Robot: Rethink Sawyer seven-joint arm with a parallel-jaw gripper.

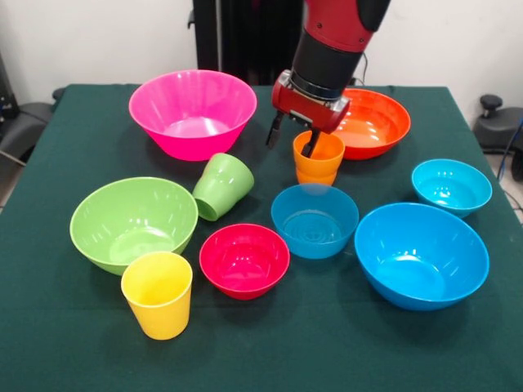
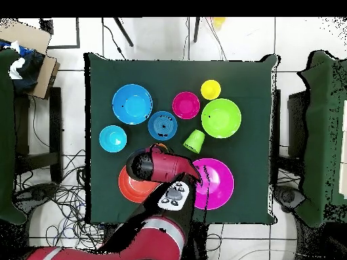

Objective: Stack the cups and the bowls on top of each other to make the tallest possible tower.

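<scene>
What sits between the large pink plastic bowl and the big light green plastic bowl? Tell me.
In the front view, the green plastic cup lies tipped between the large pink bowl and the big light green bowl. The overhead view shows the same.

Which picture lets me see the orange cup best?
The front view. There the orange cup stands upright in plain sight between the pink bowl and the orange bowl, with the open gripper around its rim, one finger inside. In the overhead view the arm covers it, leaving at most an orange sliver.
</scene>
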